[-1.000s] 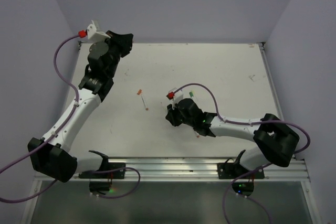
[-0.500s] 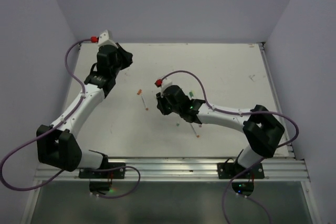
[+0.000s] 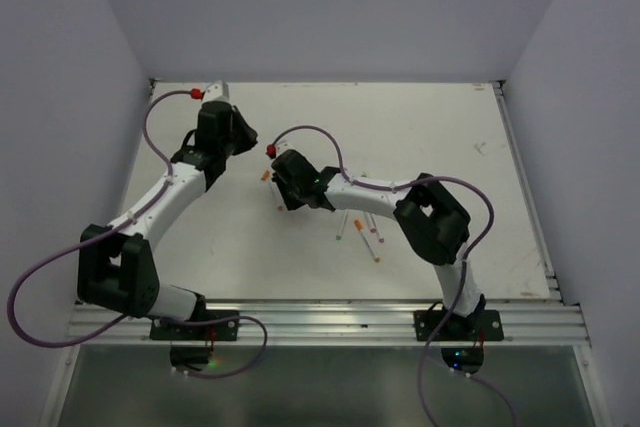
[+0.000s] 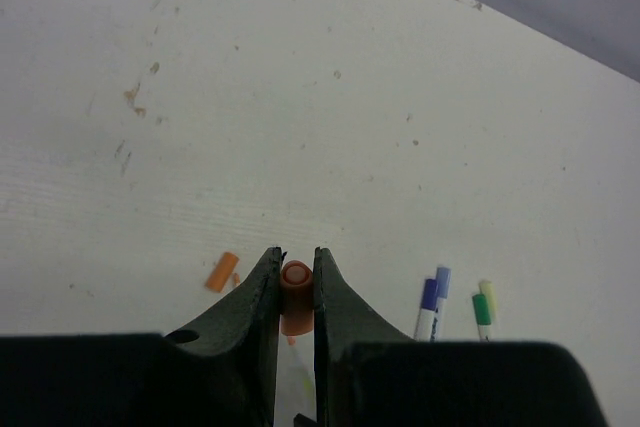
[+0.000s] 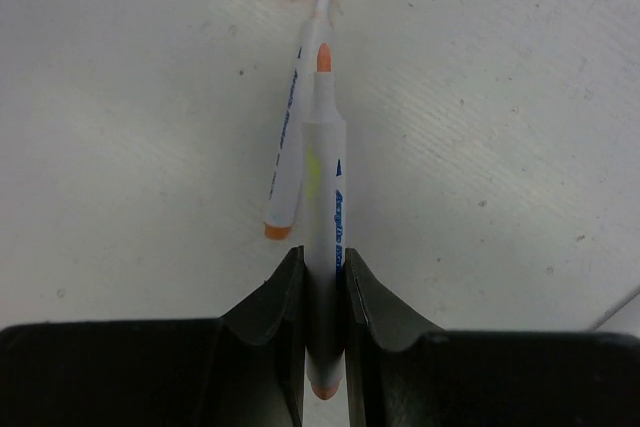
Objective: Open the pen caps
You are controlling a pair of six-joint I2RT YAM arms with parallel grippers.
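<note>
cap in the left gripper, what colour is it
The cap is orange, best seen in the left wrist view.

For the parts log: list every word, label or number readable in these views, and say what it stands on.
On the held pen in the right gripper: blue print along the barrel, too blurred to read.
On the loose pen lying beside it: blue print along the barrel, too blurred to read.
No text can be read anywhere else.

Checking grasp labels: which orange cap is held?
The short orange plastic cap pinched end-on in the left end effector; the other orange cap lies loose on the white table.
</note>
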